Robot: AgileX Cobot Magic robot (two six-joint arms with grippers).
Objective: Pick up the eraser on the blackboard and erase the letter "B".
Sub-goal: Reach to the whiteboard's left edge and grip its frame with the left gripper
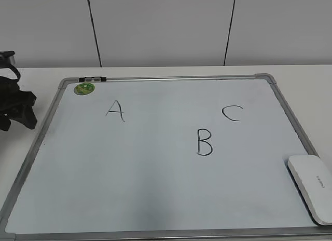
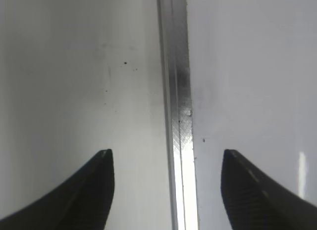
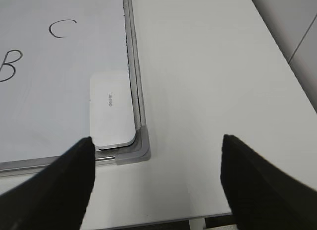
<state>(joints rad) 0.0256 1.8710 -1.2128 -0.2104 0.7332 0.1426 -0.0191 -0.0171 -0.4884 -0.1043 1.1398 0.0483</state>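
White eraser (image 3: 111,112) lies in your board's (image 1: 155,189) near right corner, against the frame; the B (image 1: 204,142) sits mid-board, untouched. Your right gripper (image 3: 157,163) hovers wide near the corner; the left gripper (image 2: 167,163) straddles the left frame, wide.

The blackboard (image 1: 155,189) is white with a grey metal frame and black handwritten letters. The eraser (image 3: 112,110), left of the right gripper's black fingers (image 3: 257,190), is white with grey lettering. A round sticker (image 1: 84,88) is green and the table (image 3: 208,81) is white.
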